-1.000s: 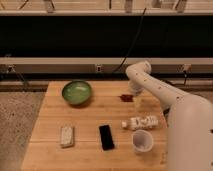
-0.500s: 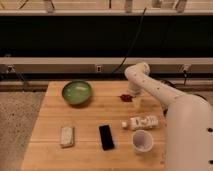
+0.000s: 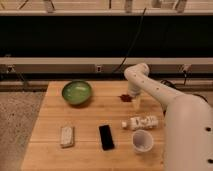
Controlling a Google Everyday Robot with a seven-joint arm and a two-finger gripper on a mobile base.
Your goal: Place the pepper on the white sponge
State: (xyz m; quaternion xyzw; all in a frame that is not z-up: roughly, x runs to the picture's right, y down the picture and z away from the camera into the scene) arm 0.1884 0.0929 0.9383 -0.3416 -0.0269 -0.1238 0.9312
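Over at the far right of the wooden tabletop (image 3: 100, 112), the pincer (image 3: 135, 102) hangs spread just beside the small dark red pepper (image 3: 125, 98), not yet grasped; next, I'd say, comes pinching it, then carrying it to the off-white rectangular sponge (image 3: 67, 136), well apart at front left.

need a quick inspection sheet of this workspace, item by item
surface: wooden table, things spread apart
job's things: pepper lying at the far side; white sponge front left, nothing on it
clutter: green bowl, black phone, white bottle on its side, white cup upright
grippers: gripper low, right beside the pepper, fingers open; contact unclear
cables: black cable hanging behind the table
surroundings: speckled floor at left, dark wall behind
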